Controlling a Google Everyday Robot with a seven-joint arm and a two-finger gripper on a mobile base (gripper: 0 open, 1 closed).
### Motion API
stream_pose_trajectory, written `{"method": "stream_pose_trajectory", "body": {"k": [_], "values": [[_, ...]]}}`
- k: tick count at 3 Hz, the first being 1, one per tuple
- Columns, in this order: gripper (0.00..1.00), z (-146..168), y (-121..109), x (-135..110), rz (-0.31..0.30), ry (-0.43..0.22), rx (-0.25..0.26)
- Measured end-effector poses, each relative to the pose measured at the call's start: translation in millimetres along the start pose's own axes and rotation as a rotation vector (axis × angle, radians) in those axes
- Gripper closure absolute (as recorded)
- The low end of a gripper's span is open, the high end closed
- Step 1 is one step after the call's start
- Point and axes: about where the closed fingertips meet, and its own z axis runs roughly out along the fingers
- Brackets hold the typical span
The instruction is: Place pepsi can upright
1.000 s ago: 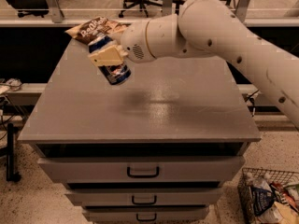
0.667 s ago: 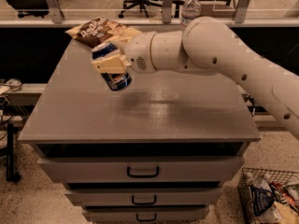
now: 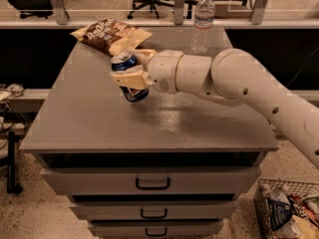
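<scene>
The gripper [image 3: 128,78] is pinching the pepsi can [image 3: 124,62], which is leaning slightly off vertical over the cabinet top [image 3: 94,128].

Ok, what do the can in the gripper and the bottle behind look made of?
The pepsi can: probably aluminium, glossy blue print, silvery rim. The water bottle: clear plastic, see-through, white cap. The gripper holds the can tilted above the cabinet top.

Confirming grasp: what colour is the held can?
The pepsi can is dark blue, silver-topped, in the gripper over the cabinet; camera view.
</scene>
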Motion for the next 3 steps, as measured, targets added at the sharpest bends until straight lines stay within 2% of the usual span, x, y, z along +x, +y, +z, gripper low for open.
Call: {"method": "stream_pose_trajectory", "body": {"k": [1, 3], "values": [[0.84, -11, -1, 11, 0.011, -0.055, 0.003], [0.36, -28, -2, 27, 0.054, -0.146, 0.013]]}}
